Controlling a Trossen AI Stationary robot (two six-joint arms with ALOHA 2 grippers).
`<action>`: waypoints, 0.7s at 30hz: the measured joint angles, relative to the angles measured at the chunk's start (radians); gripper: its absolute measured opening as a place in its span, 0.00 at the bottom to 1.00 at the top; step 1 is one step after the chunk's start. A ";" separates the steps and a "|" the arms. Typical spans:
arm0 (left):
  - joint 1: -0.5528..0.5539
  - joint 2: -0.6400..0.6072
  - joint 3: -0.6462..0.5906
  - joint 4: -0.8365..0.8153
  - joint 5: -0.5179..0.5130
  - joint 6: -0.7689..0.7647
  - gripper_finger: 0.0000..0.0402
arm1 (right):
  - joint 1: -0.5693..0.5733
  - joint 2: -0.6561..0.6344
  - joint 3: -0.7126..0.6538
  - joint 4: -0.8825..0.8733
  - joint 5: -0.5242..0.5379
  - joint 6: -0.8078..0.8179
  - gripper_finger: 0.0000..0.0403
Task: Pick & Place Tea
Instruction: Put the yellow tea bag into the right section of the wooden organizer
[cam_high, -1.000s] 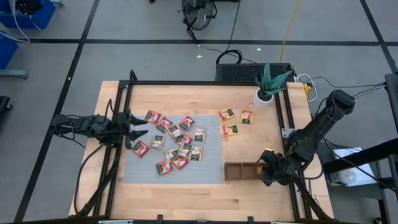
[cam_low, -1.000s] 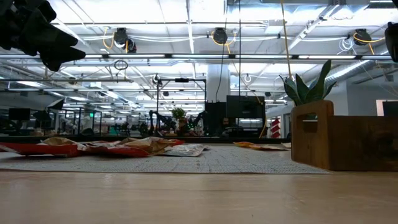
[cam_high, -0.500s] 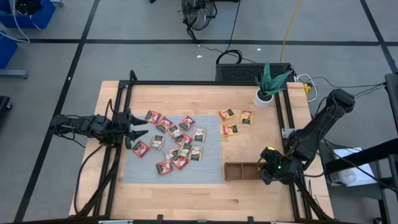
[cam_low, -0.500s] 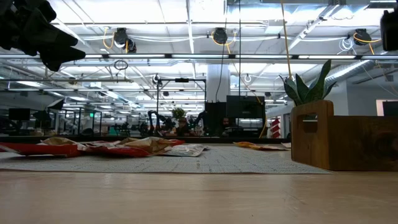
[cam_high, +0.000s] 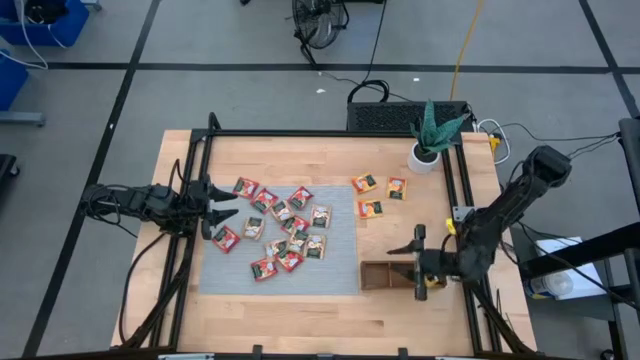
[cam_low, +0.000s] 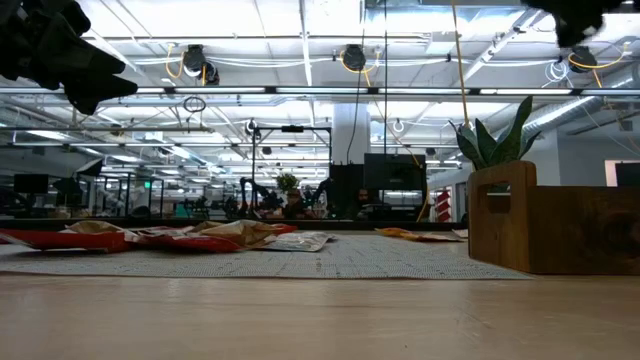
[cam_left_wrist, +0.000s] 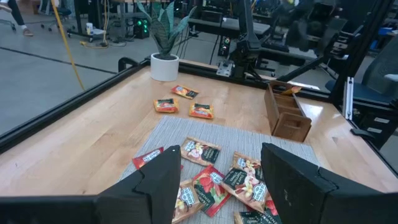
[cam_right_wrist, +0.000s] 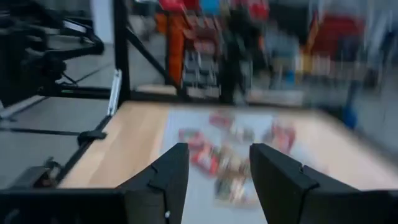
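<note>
Tea sachets on the mat, both my grippers empty.

My left gripper (cam_high: 222, 208) hovers at the left edge of the grey mat (cam_high: 340, 255), centre-left of the high view, fingers (cam_left_wrist: 163, 180) spread and grasping nothing. My right gripper (cam_high: 418, 262) sits at the lower right of that frame, over the right end of the wooden tray (cam_high: 385, 275), fingers (cam_right_wrist: 163, 177) parted and empty. The tea sachets (cam_high: 285, 228) lie clustered on the mat; 3 yellow-orange sachets (cam_high: 378, 195) rest on the bare worktop (cam_high: 300, 160) just right of it, below the potted plant (cam_high: 432, 135).
</note>
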 joint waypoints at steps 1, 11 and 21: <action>0.000 0.000 0.000 0.000 0.000 0.000 0.56 | -0.007 0.003 -0.026 0.097 -0.026 -0.103 0.39; 0.000 0.000 0.000 0.000 0.000 0.000 0.56 | -0.053 0.068 0.239 0.009 0.681 -0.705 0.44; 0.000 0.000 0.000 -0.001 0.000 0.000 0.56 | -0.058 0.242 0.632 -0.003 0.686 -0.822 0.44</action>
